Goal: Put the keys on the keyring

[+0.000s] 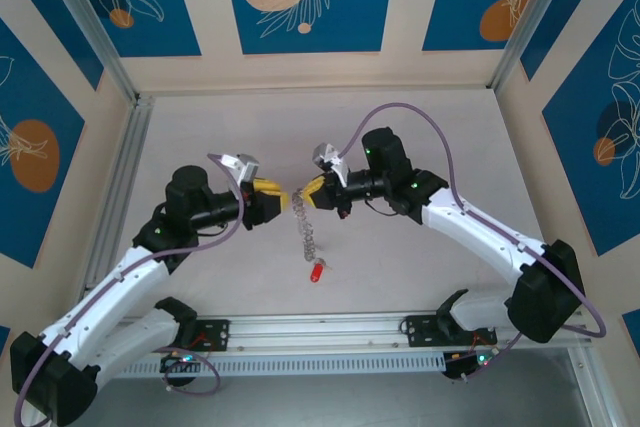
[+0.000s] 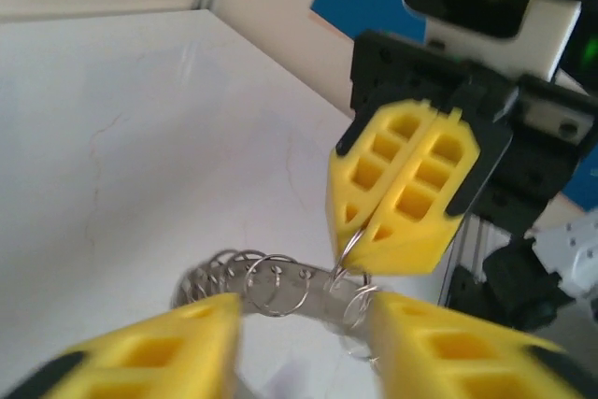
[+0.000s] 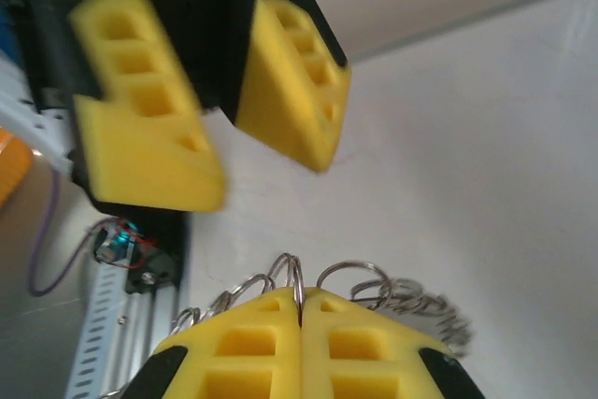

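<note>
The keyring [image 1: 307, 232] is a dangling silvery bunch of linked rings, hanging from my right gripper [image 1: 304, 193]. That gripper is shut on the top ring [image 3: 299, 277], which sticks out of the seam between its yellow pads. A tiny key [image 1: 316, 272] with a red head shows by the bunch's low end; I cannot tell whether it touches the table. My left gripper [image 1: 283, 201] faces the right one and stands open. In the left wrist view its fingers [image 2: 159, 352] flank the ring bunch [image 2: 271, 282], without gripping it, just below the right gripper [image 2: 404, 193].
The white table [image 1: 420, 127] spreads behind and beside the arms, walled by beige and blue panels. A metal rail [image 1: 330, 332] with both arm bases runs along the near edge. An aluminium post [image 1: 95, 22] stands at the back left.
</note>
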You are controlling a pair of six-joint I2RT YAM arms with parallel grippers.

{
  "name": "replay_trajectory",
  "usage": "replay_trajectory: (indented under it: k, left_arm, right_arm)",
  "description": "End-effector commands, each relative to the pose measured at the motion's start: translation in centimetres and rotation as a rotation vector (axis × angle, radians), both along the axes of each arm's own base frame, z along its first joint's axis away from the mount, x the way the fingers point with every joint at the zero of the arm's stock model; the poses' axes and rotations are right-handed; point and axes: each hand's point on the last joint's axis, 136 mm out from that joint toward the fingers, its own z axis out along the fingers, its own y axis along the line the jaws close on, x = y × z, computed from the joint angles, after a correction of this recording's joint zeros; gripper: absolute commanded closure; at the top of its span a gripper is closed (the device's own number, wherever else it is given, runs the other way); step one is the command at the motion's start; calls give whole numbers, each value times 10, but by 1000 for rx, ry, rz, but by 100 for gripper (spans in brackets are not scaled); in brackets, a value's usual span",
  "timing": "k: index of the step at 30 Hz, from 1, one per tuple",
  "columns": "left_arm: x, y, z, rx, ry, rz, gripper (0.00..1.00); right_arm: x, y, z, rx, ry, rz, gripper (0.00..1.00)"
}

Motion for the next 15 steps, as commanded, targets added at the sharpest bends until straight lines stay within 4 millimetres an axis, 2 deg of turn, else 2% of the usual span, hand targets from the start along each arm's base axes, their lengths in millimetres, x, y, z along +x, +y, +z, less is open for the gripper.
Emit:
replay_trajectory:
  k: [1, 2, 3, 4, 6, 8, 15]
  left_arm:
    - [-18, -3, 41, -51, -113, -93, 69]
    - [-22, -3, 45, -53, -124, -107, 74]
    - [-25, -3, 49, -55, -130, -119, 91]
    - [-28, -3, 51, -52, -137, -130, 100]
    - [-33, -2, 55, -41, -151, -146, 100]
    - [-37, -1, 58, -28, -165, -154, 88]
    - [-43, -3, 63, 12, -191, -194, 68]
  right_arm:
    - [-22, -2, 29, 115, -16, 126, 100]
    - [-24, -2, 32, 126, -14, 141, 100]
    - [-25, -3, 34, 131, -12, 145, 100]
    - [-27, -3, 37, 139, -10, 157, 100]
    - [-29, -4, 41, 150, -13, 169, 100]
    - [-31, -6, 43, 157, -10, 181, 100]
    - [-42, -8, 53, 183, -3, 229, 100]
